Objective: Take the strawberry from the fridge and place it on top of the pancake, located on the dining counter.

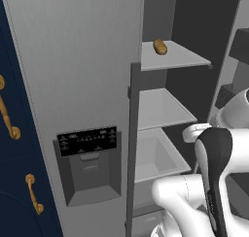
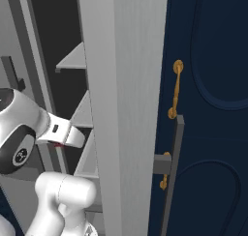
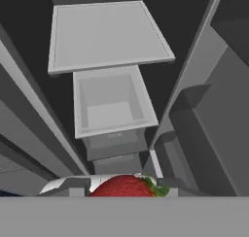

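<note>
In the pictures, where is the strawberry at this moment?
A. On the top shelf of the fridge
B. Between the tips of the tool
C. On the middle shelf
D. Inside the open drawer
B: the hand view shows the strawberry right at the tool, while the shelves and the drawer beyond hold no berry; the top shelf bears a brown lump.

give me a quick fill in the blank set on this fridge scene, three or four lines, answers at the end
1. The red fruit held between the gripper fingertips is a ____.
2. The fridge has its right-hand door standing ____.
3. The golden-brown bread-like lump sits on the ____ shelf of those in the left base view.
4. The handles on the navy cabinets are ____ in colour.

Missing words: strawberry; open; top; gold
</note>
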{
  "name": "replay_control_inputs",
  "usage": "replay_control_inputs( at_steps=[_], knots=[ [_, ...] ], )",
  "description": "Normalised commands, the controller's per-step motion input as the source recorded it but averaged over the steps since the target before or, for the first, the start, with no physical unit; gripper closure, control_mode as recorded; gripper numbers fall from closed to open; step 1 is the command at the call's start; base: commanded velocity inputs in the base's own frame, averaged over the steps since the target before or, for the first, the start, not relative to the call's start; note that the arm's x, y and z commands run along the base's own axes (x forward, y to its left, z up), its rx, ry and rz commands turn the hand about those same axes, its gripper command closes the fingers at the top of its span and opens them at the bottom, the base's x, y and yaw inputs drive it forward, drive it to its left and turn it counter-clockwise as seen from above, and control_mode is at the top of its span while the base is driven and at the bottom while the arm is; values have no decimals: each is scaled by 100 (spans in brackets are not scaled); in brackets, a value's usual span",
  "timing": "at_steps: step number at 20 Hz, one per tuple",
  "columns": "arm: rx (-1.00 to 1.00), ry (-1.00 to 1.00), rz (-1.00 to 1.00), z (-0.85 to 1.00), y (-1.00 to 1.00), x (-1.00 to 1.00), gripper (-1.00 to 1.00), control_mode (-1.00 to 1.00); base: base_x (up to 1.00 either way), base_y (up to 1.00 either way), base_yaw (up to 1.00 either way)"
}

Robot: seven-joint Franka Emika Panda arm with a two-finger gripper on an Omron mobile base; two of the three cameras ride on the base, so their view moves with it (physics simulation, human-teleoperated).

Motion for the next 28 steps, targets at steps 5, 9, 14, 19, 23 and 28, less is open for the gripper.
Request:
replay_control_inputs(
  at_steps=[5,9,14,19,23,28],
  knots=[
    [0,-2,0,0,2,-51,100,100,-12,6,0],
    [0,0,0,0,0,0,100,100,-66,48,0],
    [0,0,0,0,0,0,100,100,-85,43,0],
    [0,0,0,0,0,0,100,100,-97,30,0],
    [0,0,0,0,0,0,100,100,-100,16,0],
    [0,0,0,0,0,0,100,100,-100,12,0]
  ],
)
